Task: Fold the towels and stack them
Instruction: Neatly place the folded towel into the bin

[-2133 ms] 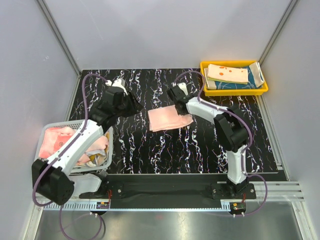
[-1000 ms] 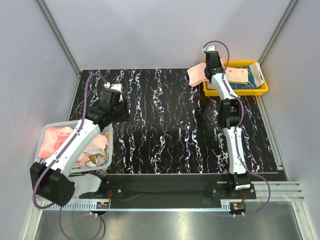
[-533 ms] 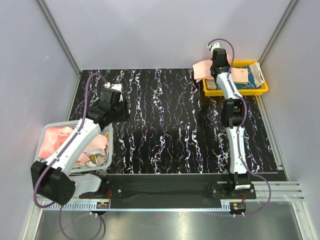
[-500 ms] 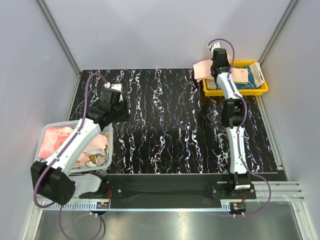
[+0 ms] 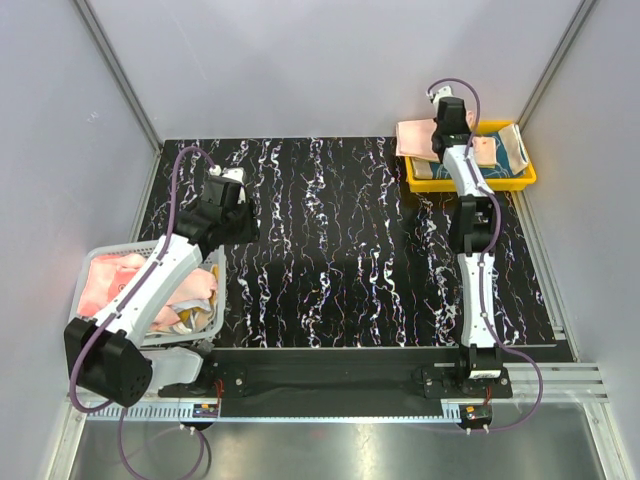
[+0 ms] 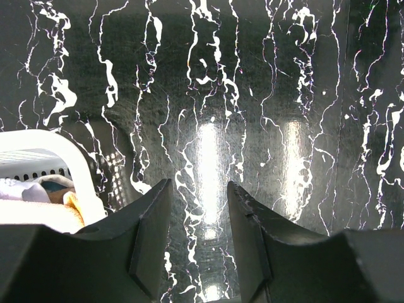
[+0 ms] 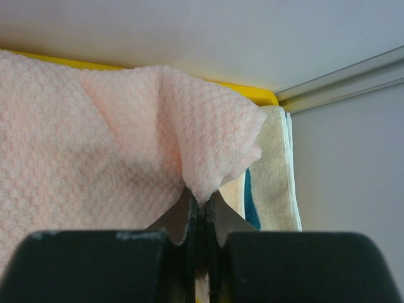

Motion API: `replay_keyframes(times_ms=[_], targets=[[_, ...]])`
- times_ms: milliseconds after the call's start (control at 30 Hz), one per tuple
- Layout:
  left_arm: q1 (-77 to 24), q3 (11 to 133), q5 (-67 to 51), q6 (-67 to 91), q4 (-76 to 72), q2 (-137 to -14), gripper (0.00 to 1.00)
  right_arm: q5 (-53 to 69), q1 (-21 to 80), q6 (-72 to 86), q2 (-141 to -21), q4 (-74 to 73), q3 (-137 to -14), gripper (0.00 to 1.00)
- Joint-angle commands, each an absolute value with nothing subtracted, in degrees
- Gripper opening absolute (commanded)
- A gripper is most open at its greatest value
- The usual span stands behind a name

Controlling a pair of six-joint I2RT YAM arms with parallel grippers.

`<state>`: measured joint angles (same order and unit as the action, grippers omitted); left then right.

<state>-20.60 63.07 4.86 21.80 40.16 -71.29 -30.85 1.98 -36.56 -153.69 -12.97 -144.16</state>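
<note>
**Pale pink towel held at the tray, left tool waiting by the basket**

From above, you have the right tool (image 5: 441, 138) pinching the pale pink towel (image 5: 415, 137) at the far left corner of the yellow tray (image 5: 470, 184), where the folded towels (image 5: 503, 158) lie. The left tool (image 5: 236, 226) hangs over the desk (image 5: 340, 260) just beside the white basket (image 5: 100, 252) of loose towels (image 5: 105, 282). Your left wrist view shows that tool's jaws partly apart with nothing between them, bare desk below and the basket rim at lower left. Your right wrist view shows the jaws closed tight on a peak of the pale pink towel, with the tray's edge and a cream-and-teal towel (image 7: 273, 164) behind it.
</note>
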Motion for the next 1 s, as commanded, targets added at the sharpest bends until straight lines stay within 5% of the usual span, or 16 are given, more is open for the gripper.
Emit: replay_keyframes(times_ms=[0,267,467,600,633,667,967], targets=[[-20.1,62.8,3.2,20.7,37.9,-71.6,0.45,-28.8,0.4,-35.4,-147.7,-10.6,-143.5,0.00],[-20.0,62.8,2.6,20.7,37.9,-72.2,0.45,-25.8,-3.2,-31.6,-148.4,-11.4,-142.2,0.02],[-19.7,62.9,2.4,20.7,37.9,-72.5,0.45,-24.7,-3.9,-28.4,-149.3,-12.3,-142.6,0.12],[-19.3,62.9,2.1,20.7,37.8,-72.6,0.45,-23.8,-4.0,-25.3,-149.0,-13.8,-142.9,0.50],[-19.3,62.9,1.8,20.7,37.8,-72.6,0.46,-23.8,-4.0,-24.6,-148.7,-13.9,-142.6,0.80],[-19.2,62.9,1.8,20.7,37.9,-72.4,0.46,-23.7,-4.0,-23.2,-148.1,-14.2,-142.6,0.99],[-19.0,62.8,1.5,20.7,37.6,-70.8,0.46,-20.8,-3.9,-10.7,-139.3,-21.7,-140.4,1.00]])
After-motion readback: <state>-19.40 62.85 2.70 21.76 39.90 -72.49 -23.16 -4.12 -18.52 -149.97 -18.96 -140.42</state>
